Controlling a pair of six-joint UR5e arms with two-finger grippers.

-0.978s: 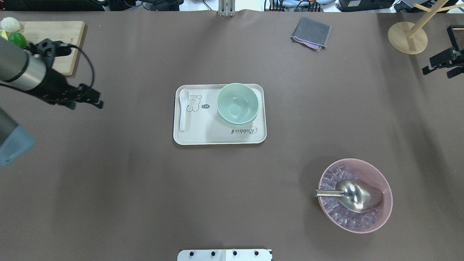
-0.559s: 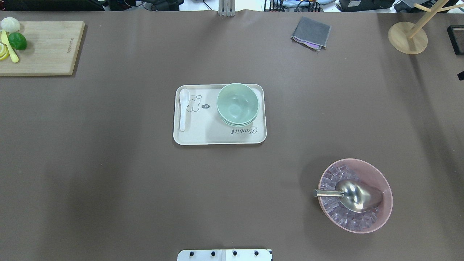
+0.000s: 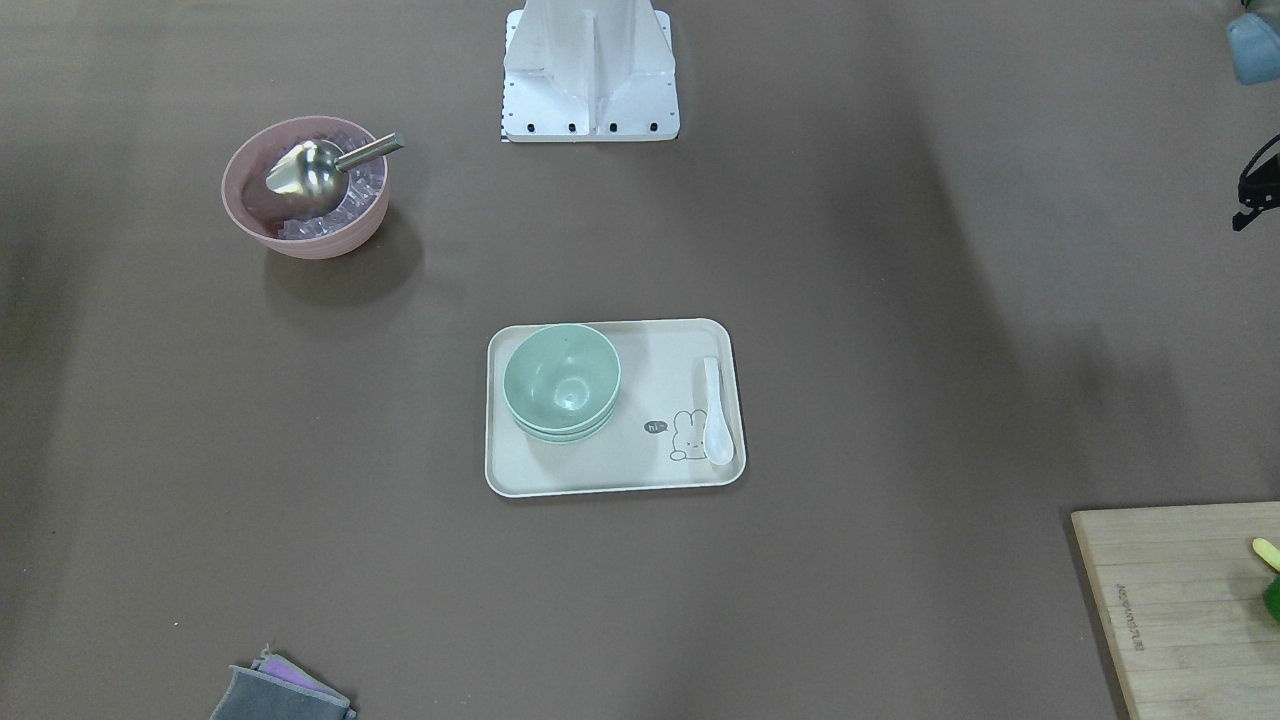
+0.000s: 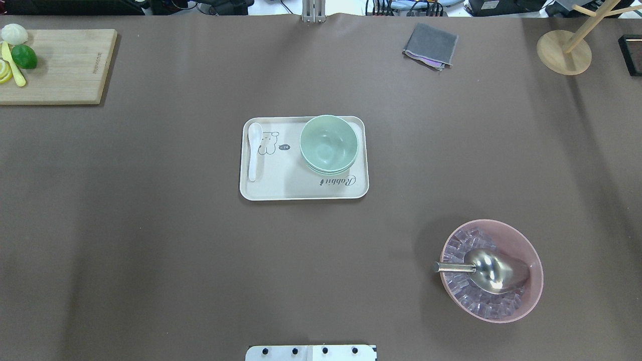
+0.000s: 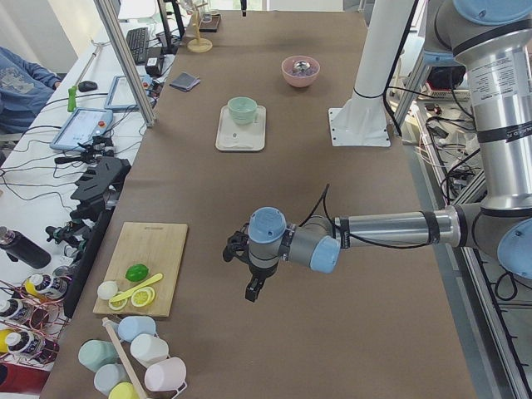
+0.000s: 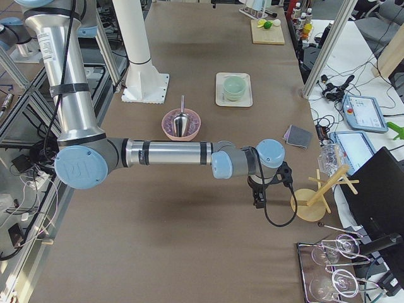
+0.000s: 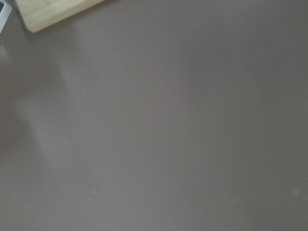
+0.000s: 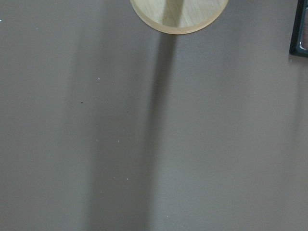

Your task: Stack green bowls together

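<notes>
The left gripper (image 5: 252, 291) hangs nose-down over bare table just beside the bamboo cutting board (image 5: 150, 258). Its jaws stand apart, and its own camera shows only brown cloth and a corner of that board. The right gripper (image 6: 258, 201) is open too. It points down close to the round base of the wooden stand (image 6: 308, 205), with a black cable (image 6: 274, 218) looped under the wrist. I see nothing carried by either one. Well away from both, the green bowls (image 4: 328, 142) sit nested in one pile at one end of the cream rabbit tray (image 4: 301, 193), and a white spoon (image 4: 254, 150) lies along the other end. Two lower rims peep out under the top bowl, so I'd count three, and I'd call the stacking done. The trouble from here, to my eye, is any further movement. The pile sits tight against the tray's rim, so an arm coming back low could shove the tray or tip the top bowl out of its seat. A careless swing on the right could knock the stand or snag that loop. A low sweep toward the tray could also catch the handle of the metal scoop (image 4: 454, 267), which sticks out of the pink bowl (image 4: 531, 291) of ice cubes.
</notes>
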